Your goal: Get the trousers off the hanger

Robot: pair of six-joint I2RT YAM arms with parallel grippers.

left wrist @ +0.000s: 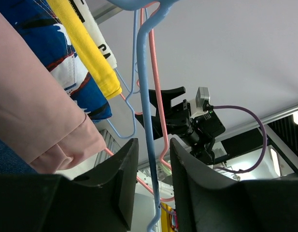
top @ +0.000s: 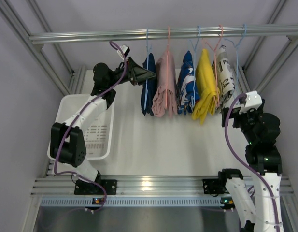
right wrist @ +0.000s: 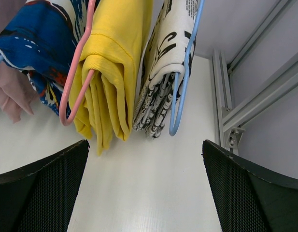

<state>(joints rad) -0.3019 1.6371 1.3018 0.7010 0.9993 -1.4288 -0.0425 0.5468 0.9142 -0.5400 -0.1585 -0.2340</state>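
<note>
Early grab step, nothing off yet: left tool (left wrist: 153,142) narrowly open astride the blue hanger (left wrist: 144,96) by the navy trousers (top: 149,84), pink trousers (top: 164,87) hanging alongside, right tool (right wrist: 145,145) wide and idle, probably calls for closing and lifting the hanger off the rail next.

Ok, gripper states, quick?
Left gripper: open, straddling the light blue wire hanger, not clamped.
Right gripper: open wide, empty.
</note>
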